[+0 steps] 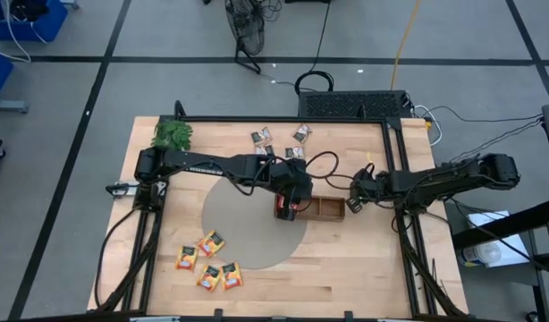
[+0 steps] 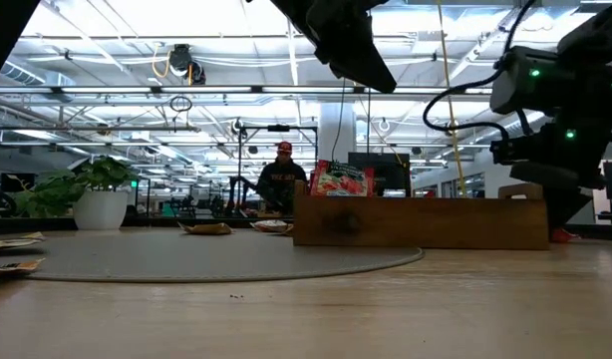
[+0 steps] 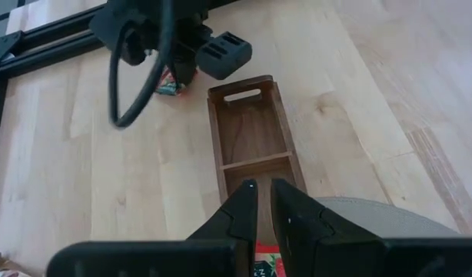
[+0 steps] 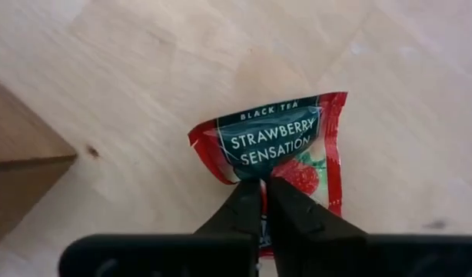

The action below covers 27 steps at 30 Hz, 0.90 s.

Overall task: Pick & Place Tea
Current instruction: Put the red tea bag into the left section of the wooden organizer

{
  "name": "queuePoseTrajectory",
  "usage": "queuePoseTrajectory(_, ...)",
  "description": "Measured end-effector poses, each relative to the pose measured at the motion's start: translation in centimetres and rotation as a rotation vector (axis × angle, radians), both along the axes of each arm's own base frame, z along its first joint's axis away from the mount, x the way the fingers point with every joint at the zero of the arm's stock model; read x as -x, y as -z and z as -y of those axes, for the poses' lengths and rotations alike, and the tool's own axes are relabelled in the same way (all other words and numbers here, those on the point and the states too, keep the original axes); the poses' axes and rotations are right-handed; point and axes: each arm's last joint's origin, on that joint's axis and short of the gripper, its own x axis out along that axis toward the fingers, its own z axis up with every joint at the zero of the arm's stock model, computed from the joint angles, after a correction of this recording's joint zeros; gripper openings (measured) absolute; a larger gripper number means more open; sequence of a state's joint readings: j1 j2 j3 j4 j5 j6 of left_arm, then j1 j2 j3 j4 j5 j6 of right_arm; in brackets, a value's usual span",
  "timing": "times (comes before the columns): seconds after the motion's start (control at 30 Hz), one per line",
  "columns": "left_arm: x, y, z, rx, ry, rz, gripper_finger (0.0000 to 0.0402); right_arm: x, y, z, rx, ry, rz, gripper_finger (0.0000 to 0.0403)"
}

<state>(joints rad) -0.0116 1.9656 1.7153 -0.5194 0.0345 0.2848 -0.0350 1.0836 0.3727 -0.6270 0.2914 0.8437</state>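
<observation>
Right hand [image 4: 263,192] is pinched shut on a red tea sachet [image 4: 278,150], label reads "Strawberry Sensation". Sachet lies flat on the table [image 1: 346,259], just off the right end of the wooden tray [image 1: 326,207], toward the table's right edge. Fingers close over its edge; whether it's lifted clear yet, can't tell.

Left hand [image 3: 264,201] hovers over the tray's left end, fingers nearly together with a thin gap, nothing visibly between them. A red sachet [image 2: 338,180] already stands in the tray's left compartment, poking above the wall in the low view.

Other tea:
- orange sachets [image 1: 209,261] in a cluster near the front-left corner
- grey-white sachets [image 1: 279,139] near the back edge, middle
- green sprig [image 1: 172,134] at the back-left corner, not part of the job

Step, my read: grasp of the next red sachet, pick just made. Early in the task, most sachets are outside the tray.

Next move calls for:
- straight lift, check that the thin pouch comes up rather than slipping out of the pinch
- carry left to the tray, drop into a compartment
- left arm sits over the tray's left end, so either it clears out or the right arm uses a compartment nearer its own side. Collision risk there.
</observation>
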Motion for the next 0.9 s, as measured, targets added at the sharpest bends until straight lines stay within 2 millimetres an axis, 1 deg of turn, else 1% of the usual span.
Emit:
queuePoseTrajectory(0.1, 0.1, -0.3, -0.1, 0.001, -0.006, 0.005, 0.0047, -0.9, -2.2, -0.3, 0.073, -0.063, 0.056, 0.0002)
queuePoseTrajectory(0.2, 0.3, -0.7, -0.5, 0.002, -0.046, 0.023, 0.0047, -2.5, -5.4, -0.7, 0.197, -0.114, 0.221, 0.0001)
queuePoseTrajectory(0.23, 0.3, -0.8, -0.7, 0.000, -0.065, 0.024, 0.0047, -2.8, -6.1, -0.9, 0.236, -0.130, 0.266, 0.0001)
queuePoseTrajectory(0.33, 0.4, -0.7, -1.2, -0.001, -0.109, 0.012, 0.0047, -3.6, -7.3, -1.5, 0.352, -0.203, 0.385, 0.0001)
queuePoseTrajectory(0.4, 0.4, -0.8, -1.4, 0.005, -0.119, 0.016, 0.0047, -4.6, -8.2, -2.0, 0.427, -0.259, 0.518, 0.0001)
queuePoseTrajectory(0.47, 0.3, -0.9, -1.4, 0.022, -0.132, 0.033, 0.0047, -5.4, -8.3, -2.7, 0.493, -0.337, 0.615, 0.0001)
queuePoseTrajectory(0.57, 0.0, -1.2, -1.2, 0.060, -0.158, 0.074, 0.0047, -6.3, -7.8, -3.4, 0.602, -0.469, 0.680, 0.0001)
queuePoseTrajectory(0.63, -0.1, -1.4, -1.1, 0.100, -0.189, 0.098, 0.0047, -6.7, -7.9, -3.7, 0.699, -0.502, 0.706, 0.0000)
queuePoseTrajectory(0.77, -0.5, -1.9, -1.3, 0.189, -0.261, 0.156, 0.0047, -7.5, -7.3, -3.8, 0.867, -0.517, 0.623, 0.0000)
queuePoseTrajectory(0.9, -0.6, -2.1, -1.7, 0.234, -0.301, 0.189, 0.0047, -8.5, -7.1, -4.0, 0.934, -0.560, 0.612, 0.0000)
